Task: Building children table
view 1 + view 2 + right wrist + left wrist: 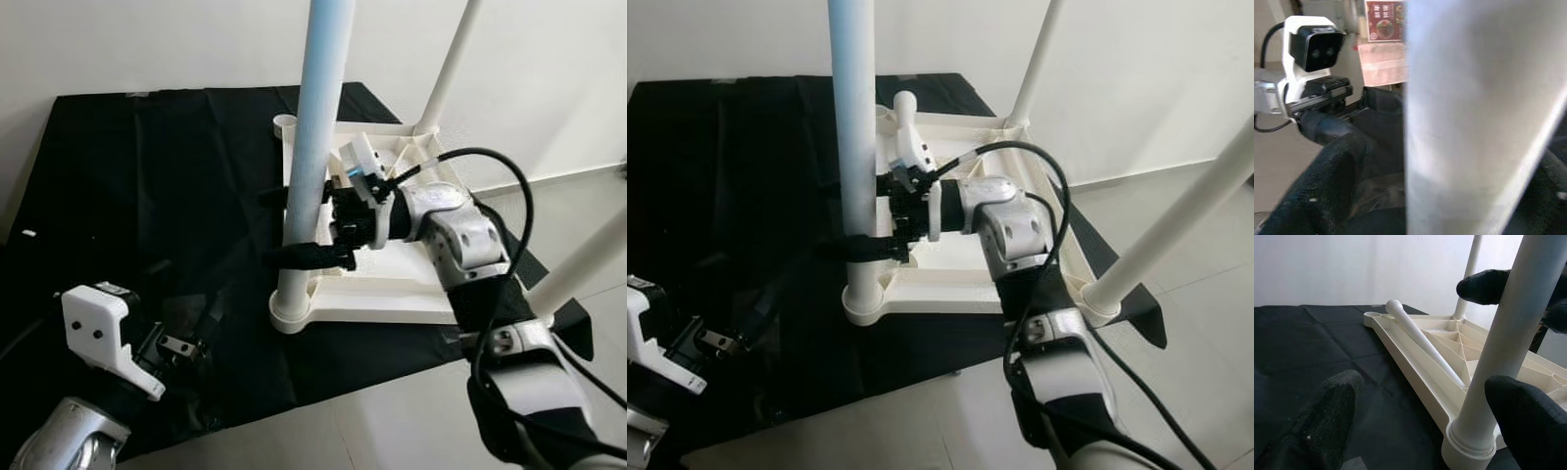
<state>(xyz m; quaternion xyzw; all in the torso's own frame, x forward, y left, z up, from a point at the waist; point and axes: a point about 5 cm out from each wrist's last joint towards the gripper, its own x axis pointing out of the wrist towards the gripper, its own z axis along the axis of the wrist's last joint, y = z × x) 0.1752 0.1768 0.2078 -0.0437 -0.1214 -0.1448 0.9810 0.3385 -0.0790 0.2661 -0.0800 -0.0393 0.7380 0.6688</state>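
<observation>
**Right hand open around the near table leg**

The right hand (294, 227) was open around a white table leg (315, 147), one black finger (299, 257) reaching across the leg's lower part and the other finger higher up behind it, so the leg sat loosely between them. In the right wrist view that leg (1474, 117) stood directly against the camera with a dark finger (1327, 186) beside it. The silver right arm (1019, 235) reached in from the right, with a black cable (509, 196) looping over its wrist.

The near leg stood upright in the near corner socket (294, 315) of the upturned white tabletop (392, 294), which lay with its ribbed underside facing up on a black cloth (147, 196) spread over the work table. Two more legs stood in it: one at the far corner (451, 64) by the wall and one at the near right corner (1176, 211), leaning out toward the camera. A fourth, loose leg (1420, 340) lay along the ribbed underside, its rounded end near the open far-left socket (284, 122).

The left hand (181, 348) hung low over the cloth, well apart from the tabletop, with its fingers spread wide; in the left wrist view its two fingers (1327, 421) framed the base of the near leg without touching it.
</observation>
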